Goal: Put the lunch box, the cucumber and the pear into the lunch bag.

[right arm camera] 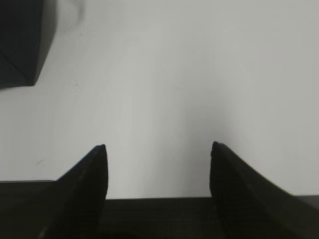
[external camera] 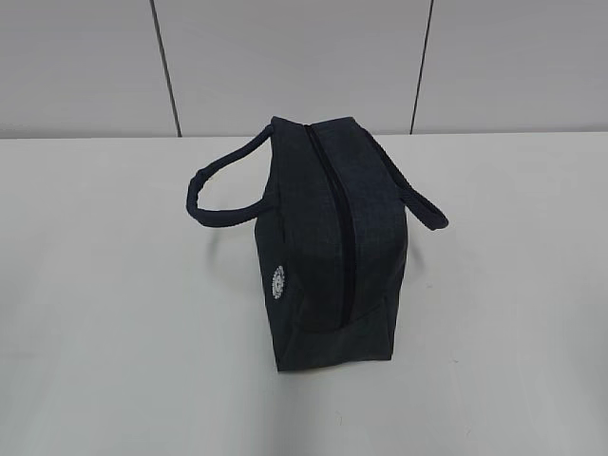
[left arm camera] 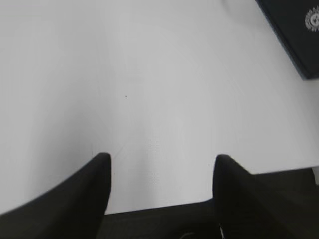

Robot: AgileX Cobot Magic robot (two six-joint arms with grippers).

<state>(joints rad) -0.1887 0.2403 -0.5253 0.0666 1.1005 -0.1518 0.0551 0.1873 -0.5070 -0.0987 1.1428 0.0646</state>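
One lunch bag (external camera: 328, 242) stood alone near the middle of the white tabletop (external camera: 114, 332), its dark navy fabric upright and its top zipper (external camera: 332, 214) running away from the exterior camera, drawn closed along the length that showed. Two loop handles were visible: one (external camera: 214, 195) drooped to the left, the other (external camera: 408, 190) to the right. A single small round logo (external camera: 278, 281) sat on the bag's left side panel. The left gripper (left arm camera: 162, 162) hovered over bare tabletop with its two fingers spread apart and nothing between them; a corner of the bag appeared at the upper right of its view. The right gripper (right arm camera: 158, 149) likewise had both fingers wide apart and empty, the bag's corner at its upper left.
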